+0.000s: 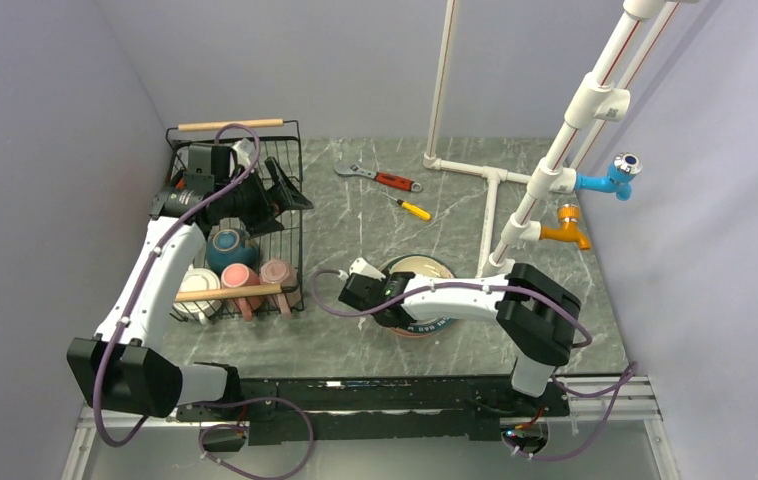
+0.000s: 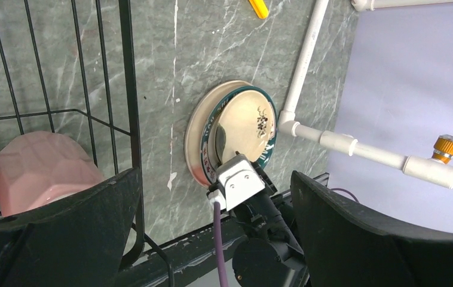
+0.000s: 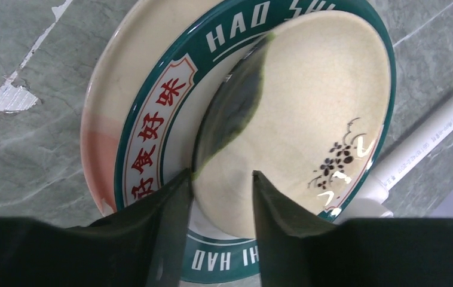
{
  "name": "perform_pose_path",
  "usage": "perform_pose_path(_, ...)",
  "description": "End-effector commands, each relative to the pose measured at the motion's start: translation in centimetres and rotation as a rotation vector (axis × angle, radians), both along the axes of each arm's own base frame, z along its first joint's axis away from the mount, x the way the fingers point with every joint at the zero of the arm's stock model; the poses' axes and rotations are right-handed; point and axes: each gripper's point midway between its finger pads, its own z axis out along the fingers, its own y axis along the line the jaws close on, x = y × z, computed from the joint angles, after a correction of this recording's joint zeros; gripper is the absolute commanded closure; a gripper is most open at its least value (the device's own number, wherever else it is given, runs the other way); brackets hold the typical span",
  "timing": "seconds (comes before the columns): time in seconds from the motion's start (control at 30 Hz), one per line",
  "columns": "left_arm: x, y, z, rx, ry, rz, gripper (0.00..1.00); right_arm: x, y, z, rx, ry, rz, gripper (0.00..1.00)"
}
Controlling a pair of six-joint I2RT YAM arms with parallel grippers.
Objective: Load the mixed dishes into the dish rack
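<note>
The lettered-rim plate (image 3: 152, 128) lies on the orange-red plate (image 3: 95, 140) on the table, right of the dish rack (image 1: 301, 240). My right gripper (image 3: 221, 174) is partly open and closing, fingertips down over the plate's cream middle just inside its near rim, with bare plate showing between them. In the top view it (image 1: 402, 303) covers the plates' (image 1: 425, 268) left edge. The rack holds two pink mugs (image 1: 240, 280) (image 1: 277, 272), a white mug (image 1: 198, 285) and the dark teal bowl (image 1: 230, 247). My left gripper (image 1: 280, 200) hangs wide open and empty above the rack's right side.
A red-handled wrench (image 1: 385, 180) and a yellow-handled screwdriver (image 1: 413, 209) lie behind the plates. A white pipe frame (image 1: 490, 190) with a blue tap (image 1: 610, 180) and an orange tap (image 1: 567, 232) stands at the back right. Walls close in the left, back and right.
</note>
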Motion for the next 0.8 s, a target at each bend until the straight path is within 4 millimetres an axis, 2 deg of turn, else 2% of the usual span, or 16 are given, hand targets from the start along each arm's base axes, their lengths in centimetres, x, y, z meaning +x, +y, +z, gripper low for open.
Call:
perform_pose_path(0.0,0.6,-0.5,1.6,-0.018,-0.041,-0.022,0.01,0.1,0.2,-0.2,0.012,-0.022,-0.009,0.64)
perform_pose_path(0.17,0.9,-0.7,1.5,-0.02,-0.042,-0.029,0.01,0.1,0.6,-0.3,0.024,-0.009,0.005,0.89)
perform_pose_path(0.27,0.9,-0.8,1.3,-0.024,-0.036,-0.035,0.01,0.3,0.8,-0.2,0.031,-0.007,0.001,1.0)
perform_pose_path(0.37,0.9,-1.1,1.1,-0.038,-0.028,-0.045,0.01,0.6,1.2,0.4,0.058,-0.011,-0.003,1.0)
perform_pose_path(0.47,0.9,-1.6,1.0,-0.077,-0.015,-0.061,0.01,0.6,2.6,1.7,0.14,-0.003,0.026,1.0)
perform_pose_path(0.7,0.5,-3.5,-0.1,-0.188,0.044,-0.108,0.01,0.1,4.7,5.9,0.289,0.005,0.106,1.0)
perform_pose_path(0.77,0.5,-3.9,-0.3,-0.194,0.057,-0.12,0.01,-0.1,4.9,7.6,0.359,-0.015,0.12,1.0)
